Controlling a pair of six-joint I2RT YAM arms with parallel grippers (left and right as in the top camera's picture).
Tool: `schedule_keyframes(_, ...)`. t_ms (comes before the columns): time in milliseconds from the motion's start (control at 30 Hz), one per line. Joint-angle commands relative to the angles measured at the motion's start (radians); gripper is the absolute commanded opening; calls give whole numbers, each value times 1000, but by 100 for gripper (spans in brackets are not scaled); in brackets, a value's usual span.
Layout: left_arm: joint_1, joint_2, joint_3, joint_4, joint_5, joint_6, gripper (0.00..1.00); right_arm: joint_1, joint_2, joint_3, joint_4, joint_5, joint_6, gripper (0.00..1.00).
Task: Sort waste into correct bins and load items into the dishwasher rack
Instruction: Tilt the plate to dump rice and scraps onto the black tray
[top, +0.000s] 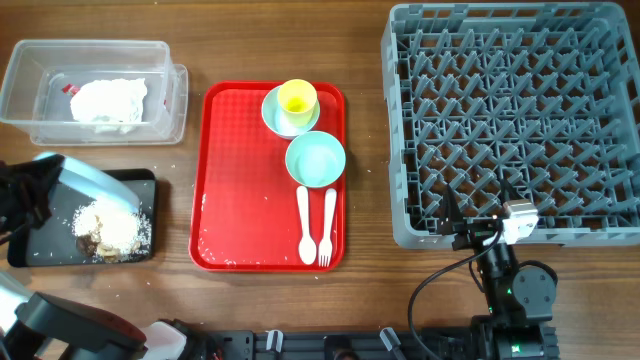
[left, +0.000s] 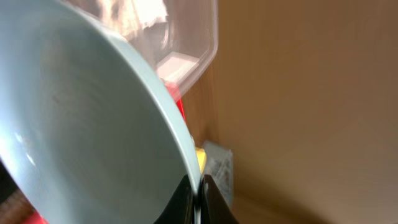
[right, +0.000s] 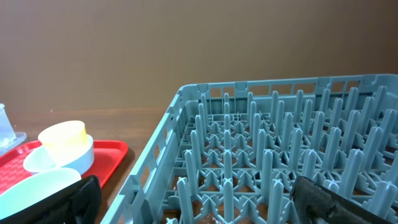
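Filling most of the left half of the left wrist view, the plate (left: 74, 124) hides nearly everything behind it. Only the tips of the left gripper (left: 200, 200) show, at the bottom edge, pinched on the plate's rim with one finger on each face. Beyond the fingertips a corner of the clear box (left: 193, 43) shows above the rim. A red strip and a yellowish bit beside the rim are too blurred to name.

From overhead the left arm comes in from the frame's edge, mostly cut off. The plate is tilted steeply over the black tray (top: 145, 183) and covers the part of it nearest the fingers. Below the plate's free edge lie crumbs (top: 118, 228) and scraps (top: 92, 243). The napkin (top: 108, 100) and wrapper (top: 68, 88) lie in the clear box, past the plate.

The right gripper (right: 196, 190) has its fingers spread wide and grasps nothing. Both are cropped by the bottom of the frame. It is held low and level, pointing into the rack (right: 267, 155), whose near wall stands just behind the fingertips; the rack's right side runs out of view. Out beyond its left finger, on the red tray (top: 235, 170), the cup (top: 297, 97) sits in the pale bowl (top: 275, 115). The mint bowl (top: 315, 160) is nearer that finger and partly hidden behind it. The spoon (top: 306, 230) and fork (top: 327, 230) show only from overhead, side by side.
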Motion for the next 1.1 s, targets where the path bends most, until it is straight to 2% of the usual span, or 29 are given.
schedule_keyframes(0, 21, -10, 16, -17, -54, -47, 4, 4, -2, -1, 5, -12, 13, 100)
schedule_keyframes(100, 22, -9, 15, -29, -76, -26, 4, 4, -2, -1, 5, -12, 13, 100)
schedule_keyframes(167, 26, -10, 15, -72, -21, -10, 4, 4, -2, -1, 5, -12, 13, 100)
schedule_keyframes(233, 27, -10, 15, -32, -9, 0, 4, 4, -2, -1, 5, -12, 13, 100)
schedule_keyframes(300, 35, -10, 15, -58, 61, 11, 4, 4, -2, -1, 5, -12, 13, 100)
schedule_keyframes(367, 35, -10, 15, -64, 68, 5, 4, 4, -2, -1, 5, -12, 13, 100)
schedule_keyframes(400, 35, -11, 15, -86, 112, 42, 4, 4, -2, -1, 5, -12, 13, 100)
schedule_keyframes(467, 37, -10, 15, -20, 55, 43, 4, 4, -2, -1, 5, -12, 13, 100)
schedule_keyframes(500, 42, -9, 15, -71, 66, 23, 4, 4, -2, -1, 5, -12, 13, 100)
schedule_keyframes(533, 45, -11, 15, -122, 119, 63, 4, 4, -2, -1, 5, -12, 13, 100)
schedule_keyframes(567, 45, -11, 15, -110, 144, 103, 4, 4, -2, -1, 5, -12, 13, 100)
schedule_keyframes(633, 45, -11, 15, -77, 88, 79, 4, 4, -2, -1, 5, -12, 13, 100)
schedule_keyframes(700, 48, -11, 15, -126, 160, 118, 4, 4, -2, -1, 5, -12, 13, 100)
schedule_keyframes(767, 50, -9, 15, -62, 152, 90, 4, 4, -2, -1, 5, -12, 13, 100)
schedule_keyframes(800, 56, -9, 15, -106, 174, 68, 4, 4, -2, -1, 5, -12, 13, 100)
schedule_keyframes(833, 60, -10, 15, -115, 209, 98, 4, 4, -2, -1, 5, -12, 13, 100)
schedule_keyframes(900, 60, -10, 15, -101, 187, 108, 4, 4, -2, -1, 5, -12, 13, 100)
schedule_keyframes(1067, 60, -14, 15, -198, 213, 165, 4, 4, -2, -1, 5, -12, 13, 100)
